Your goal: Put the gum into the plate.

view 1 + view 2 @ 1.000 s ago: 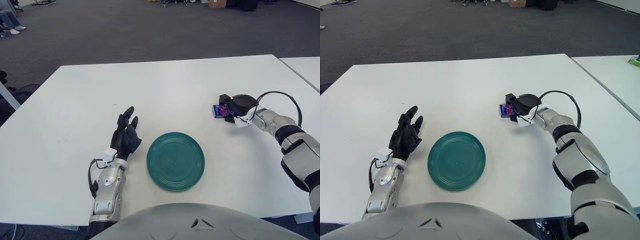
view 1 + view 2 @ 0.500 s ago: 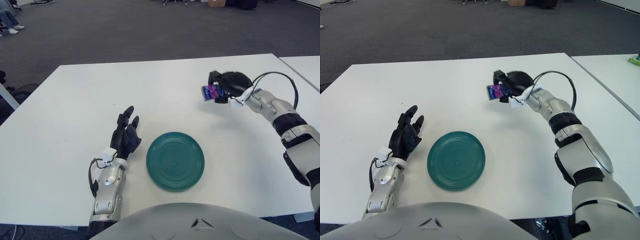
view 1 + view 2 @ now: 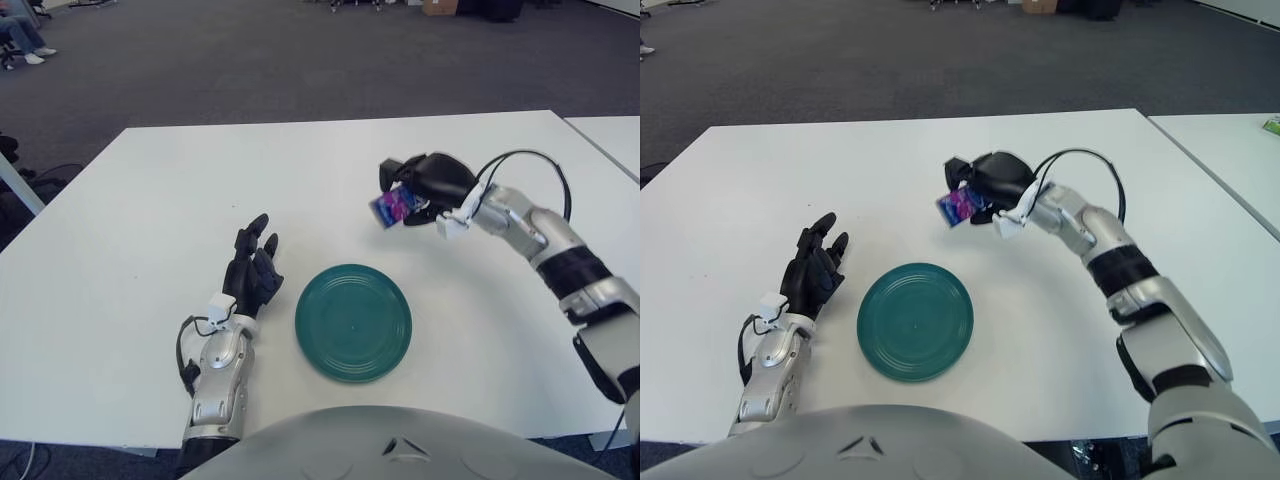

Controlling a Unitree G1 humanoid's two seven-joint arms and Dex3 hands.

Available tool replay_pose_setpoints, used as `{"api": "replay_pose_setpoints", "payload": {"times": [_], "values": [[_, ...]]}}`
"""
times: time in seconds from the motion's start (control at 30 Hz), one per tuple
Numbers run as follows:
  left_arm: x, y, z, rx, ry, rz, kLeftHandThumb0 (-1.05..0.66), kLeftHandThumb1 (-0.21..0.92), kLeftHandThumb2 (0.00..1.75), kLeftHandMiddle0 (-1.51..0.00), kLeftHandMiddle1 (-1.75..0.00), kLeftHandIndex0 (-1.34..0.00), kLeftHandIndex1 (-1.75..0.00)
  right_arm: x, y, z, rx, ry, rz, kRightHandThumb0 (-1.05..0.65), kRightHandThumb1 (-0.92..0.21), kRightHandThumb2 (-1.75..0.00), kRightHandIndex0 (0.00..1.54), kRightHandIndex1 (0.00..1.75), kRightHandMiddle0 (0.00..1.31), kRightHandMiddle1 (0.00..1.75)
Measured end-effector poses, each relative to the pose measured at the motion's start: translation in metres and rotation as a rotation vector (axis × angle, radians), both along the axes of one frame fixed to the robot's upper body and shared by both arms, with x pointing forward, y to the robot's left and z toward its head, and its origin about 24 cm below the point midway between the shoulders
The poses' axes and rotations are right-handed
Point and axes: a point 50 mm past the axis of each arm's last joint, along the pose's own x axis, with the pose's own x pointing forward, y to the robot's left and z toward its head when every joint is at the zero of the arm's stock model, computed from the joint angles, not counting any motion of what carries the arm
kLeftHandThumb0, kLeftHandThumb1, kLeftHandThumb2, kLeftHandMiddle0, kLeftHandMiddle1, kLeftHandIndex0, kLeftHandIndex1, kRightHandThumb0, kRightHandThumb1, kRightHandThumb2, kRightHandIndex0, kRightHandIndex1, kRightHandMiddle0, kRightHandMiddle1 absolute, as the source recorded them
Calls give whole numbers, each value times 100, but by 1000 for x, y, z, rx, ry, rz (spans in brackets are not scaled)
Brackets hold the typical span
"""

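A green round plate (image 3: pixel 352 321) lies on the white table (image 3: pixel 180 180) near its front edge. My right hand (image 3: pixel 425 185) is shut on a small purple and blue gum pack (image 3: pixel 392 207) and holds it in the air, above the table, just beyond and to the right of the plate. The hand and pack also show in the right eye view (image 3: pixel 960 206). My left hand (image 3: pixel 252 272) is held above the table left of the plate, fingers spread and empty.
A second white table (image 3: pixel 610 135) stands close at the right. Dark carpet floor lies beyond the far table edge. A black cable (image 3: pixel 530 165) loops over my right wrist.
My right hand has lifted the gum pack off the table and carried it left towards the plate. The left hand has not moved.
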Motion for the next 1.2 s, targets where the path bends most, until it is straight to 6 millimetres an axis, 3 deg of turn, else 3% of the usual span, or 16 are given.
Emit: {"api": "replay_pose_setpoints", "payload": {"times": [0.17, 0.53, 0.7, 1.2], "values": [[1, -1, 0, 15, -2, 0, -96, 92, 102, -43, -2, 0, -72, -9, 9, 0, -56, 31, 44, -43, -49, -109, 107, 175, 48, 175], [2, -4, 2, 25, -20, 1, -96, 92, 104, -43, -1, 0, -67, -40, 51, 31, -48, -40, 220, -43, -49, -109, 116, 175, 48, 175], [2, -4, 2, 27, -19, 3, -96, 92, 104, -41, 0, 0, -64, -55, 61, 29, -77, -10, 291, -42, -51, -107, 116, 175, 46, 175], [3, -7, 2, 21, -21, -3, -95, 92, 103, -38, 0, 0, -64, -78, 64, 15, -118, 39, 433, -43, -48, -112, 118, 175, 49, 175]]}}
